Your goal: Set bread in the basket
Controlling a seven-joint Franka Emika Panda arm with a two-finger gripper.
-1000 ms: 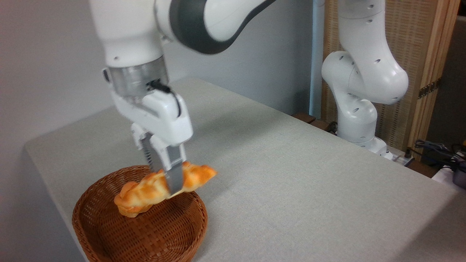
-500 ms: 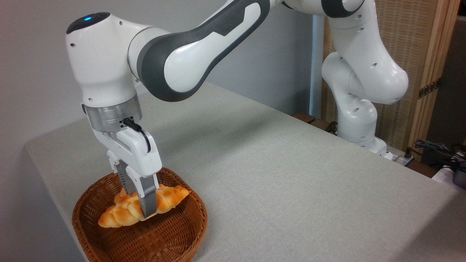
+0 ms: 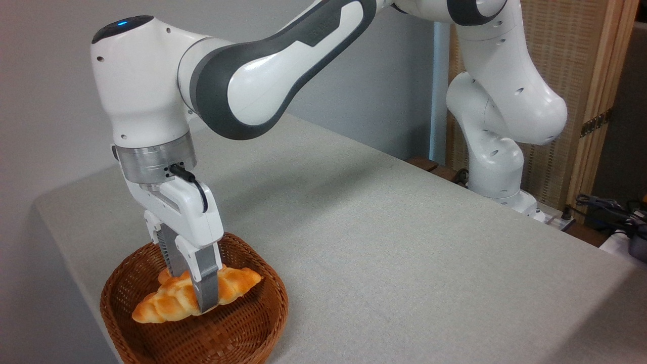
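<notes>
Item: bread [image 3: 172, 302], lowered into basket [image 3: 252, 331].
Since half a second ago the gripper [image 3: 194, 296] has sunk slightly; fingers opening around the loaf's middle, left tip dipping toward the weave. Moving the gripper away appears the only step remaining after release.

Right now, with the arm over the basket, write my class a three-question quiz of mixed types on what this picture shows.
1. True or false: the gripper grips the bread near one pointed end.
2. Multiple choice: where is the bread? A) flat on the table; B) within the rim of the basket, gripper opening around it; C) hanging beyond the table edge.
3. Fill in: the basket sits near the table's front ____ corner as the picture shows it.

Key
1. False; the fingers are opening around its middle.
2. B. Whether it already touches the basket floor cannot be told.
3. left
</notes>
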